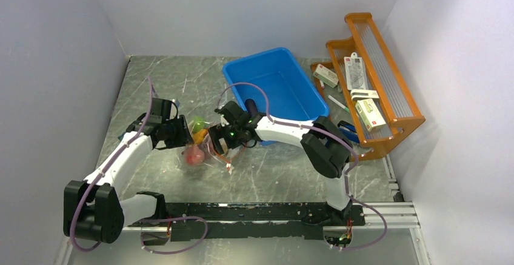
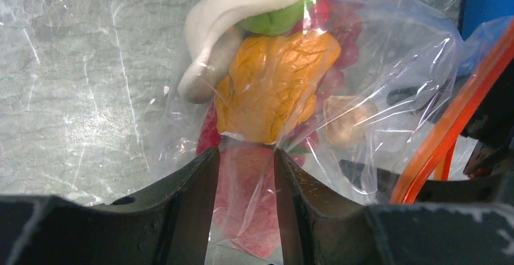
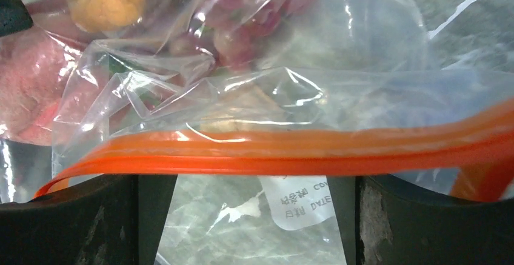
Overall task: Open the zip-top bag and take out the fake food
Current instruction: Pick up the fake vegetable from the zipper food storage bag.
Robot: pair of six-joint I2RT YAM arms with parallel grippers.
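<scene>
The zip-top bag (image 1: 209,150) lies crumpled on the table between my two grippers, with the fake food inside. My left gripper (image 2: 245,156) is part open at the bag's clear plastic, with the pink-red peach (image 2: 245,198) between its fingers. Beyond its jaws I see an orange piece (image 2: 273,89), a white curved piece (image 2: 230,22), a green piece (image 2: 273,10) and dark red grapes (image 2: 345,34). My right gripper (image 3: 254,180) stands open, and the orange zip strip (image 3: 273,153) runs across in front of both fingers. In the top view the left gripper (image 1: 185,136) and right gripper (image 1: 219,144) face each other across the bag.
A blue bin (image 1: 273,86) stands just behind the right gripper. An orange wooden rack (image 1: 376,89) with small boxes sits at the back right. White walls close in the left, back and right sides.
</scene>
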